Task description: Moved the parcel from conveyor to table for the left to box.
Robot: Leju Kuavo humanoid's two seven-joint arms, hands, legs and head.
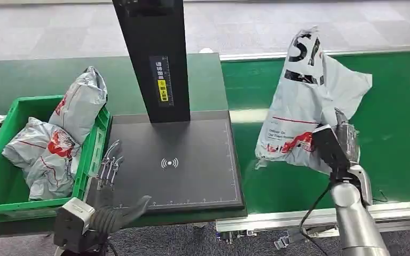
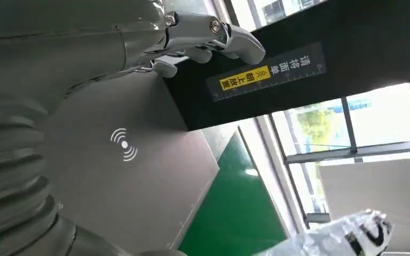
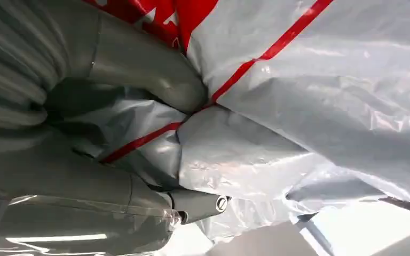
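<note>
Head view shows the right hand point(image 1: 344, 144) gripping a grey parcel point(image 1: 309, 96), a crumpled plastic mailer bag with red and black print, held up above the green conveyor point(image 1: 395, 133). Its lower edge hangs just beside the conveyor's left end, near the black scanning table point(image 1: 192, 176). From the right wrist view, the thick grey thumb point(image 3: 149, 74) and the darker fingers point(image 3: 197, 205) close into the bag's folds, pinching the plastic point(image 3: 299, 106) between them.

At the left edge of the table stands a green crate point(image 1: 0, 197). Inside it lie several grey mailer bags point(image 1: 48, 154) with red markings, piled together; one point(image 1: 83, 101) stands up against the crate's right wall and rises above its rim.

The left hand point(image 1: 109, 165) rests low over the table's left side, just beside the crate, fingers spread apart and holding nothing. A black post point(image 1: 152, 53) with a yellow label rises from the back of the table, and the left wrist view shows those fingers point(image 2: 208, 40) stretched toward it.
</note>
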